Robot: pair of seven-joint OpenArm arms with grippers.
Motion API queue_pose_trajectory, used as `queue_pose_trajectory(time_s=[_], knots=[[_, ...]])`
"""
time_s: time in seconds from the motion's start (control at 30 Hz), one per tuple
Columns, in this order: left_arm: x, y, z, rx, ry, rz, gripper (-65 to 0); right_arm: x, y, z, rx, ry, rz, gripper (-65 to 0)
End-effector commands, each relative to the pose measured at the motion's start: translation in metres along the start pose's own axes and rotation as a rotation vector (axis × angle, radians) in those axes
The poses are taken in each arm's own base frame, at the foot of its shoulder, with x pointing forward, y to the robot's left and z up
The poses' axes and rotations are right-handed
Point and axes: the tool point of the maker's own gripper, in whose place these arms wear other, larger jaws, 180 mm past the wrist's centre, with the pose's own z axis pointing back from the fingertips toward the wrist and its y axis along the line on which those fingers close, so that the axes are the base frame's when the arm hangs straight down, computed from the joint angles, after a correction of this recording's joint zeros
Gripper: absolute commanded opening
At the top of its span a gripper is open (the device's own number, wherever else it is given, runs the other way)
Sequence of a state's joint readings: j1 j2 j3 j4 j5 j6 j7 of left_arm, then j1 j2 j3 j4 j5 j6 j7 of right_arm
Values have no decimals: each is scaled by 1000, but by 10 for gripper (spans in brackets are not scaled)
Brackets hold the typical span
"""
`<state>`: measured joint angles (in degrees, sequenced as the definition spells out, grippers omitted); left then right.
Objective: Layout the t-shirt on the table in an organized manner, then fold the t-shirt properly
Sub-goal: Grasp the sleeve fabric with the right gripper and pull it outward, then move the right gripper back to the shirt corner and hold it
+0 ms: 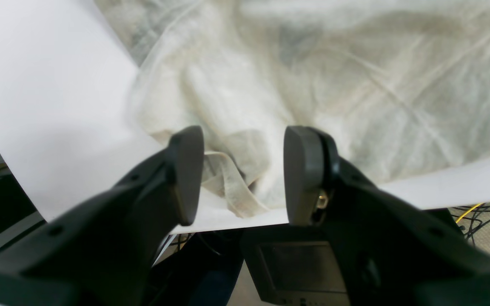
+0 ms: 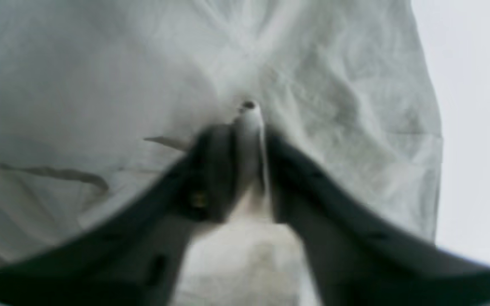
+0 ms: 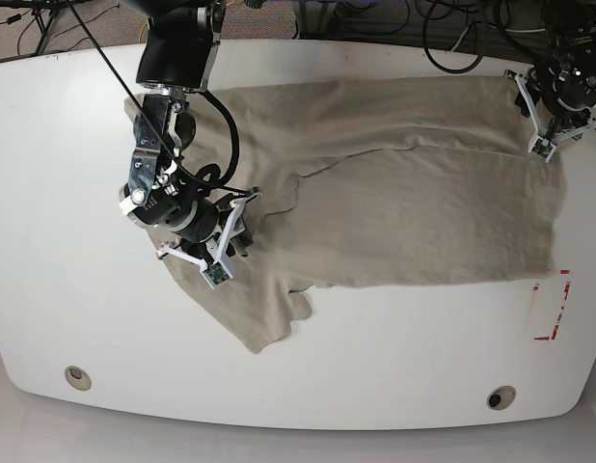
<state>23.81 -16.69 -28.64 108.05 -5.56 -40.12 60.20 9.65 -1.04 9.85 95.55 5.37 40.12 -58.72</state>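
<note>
My right claw (image 3: 230,234) is opening just above the t-shirt (image 3: 404,207), which lies spread and rumpled across the worktop (image 3: 47,174). It's thin, limp and light, so I'd take hems or corners. My left claw (image 3: 554,114) is spread over the far edge, gripping nothing.

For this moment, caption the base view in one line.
Two arms spread the t-shirt on the table.
</note>
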Motion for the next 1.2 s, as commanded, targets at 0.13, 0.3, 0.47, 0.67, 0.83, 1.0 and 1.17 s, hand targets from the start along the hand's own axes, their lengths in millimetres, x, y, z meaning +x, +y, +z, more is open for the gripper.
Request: queue_pose_trajectory(time_s=[0.13, 0.3, 0.47, 0.67, 0.83, 1.0, 1.17], knots=[[6, 9, 5, 25, -24, -8, -368, 1, -27, 31, -100, -53, 11, -106], [11, 19, 9, 52, -45, 18, -369, -25, -42, 60, -187, -42, -33, -24], [21, 38, 17, 86, -120, 132, -368, -68, -56, 87, -269, 17, -106, -24], [21, 60, 27, 127, -171, 218, -365, -123, -61, 111, -325, 109, -191, -24], [34, 71, 31, 151, -210, 233, -365, -158, -69, 132, -380, 171, -252, -24], [35, 71, 32, 152, -213, 233, -365, -178, -67, 140, -388, 212, -279, -24], [35, 72, 32, 156, -213, 230, -365, -196, -57, 137, -361, 253, -309, -70]])
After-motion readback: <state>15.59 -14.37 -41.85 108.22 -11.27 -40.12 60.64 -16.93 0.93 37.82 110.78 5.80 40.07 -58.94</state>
